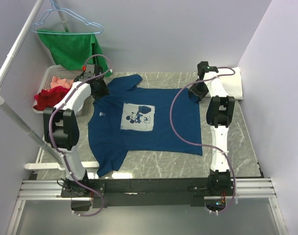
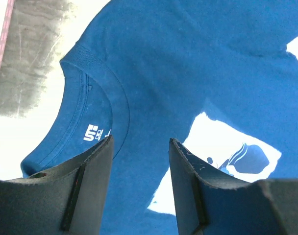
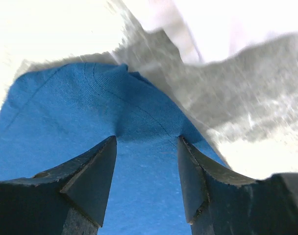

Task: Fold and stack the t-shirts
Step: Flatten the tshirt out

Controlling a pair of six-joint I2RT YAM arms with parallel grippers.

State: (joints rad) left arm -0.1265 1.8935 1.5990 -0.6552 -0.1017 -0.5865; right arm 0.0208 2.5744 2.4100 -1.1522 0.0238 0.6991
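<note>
The left claw (image 2: 140,178) and right claw (image 3: 146,178) stood apart over the navy shirt (image 1: 154,139). A shallow pinch might let cloth slip.

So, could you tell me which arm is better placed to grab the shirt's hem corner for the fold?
Right, probably. Its fingers sit open over the far hem corner of the shirt, while the left fingers hang open at the collar, the opposite end.
</note>
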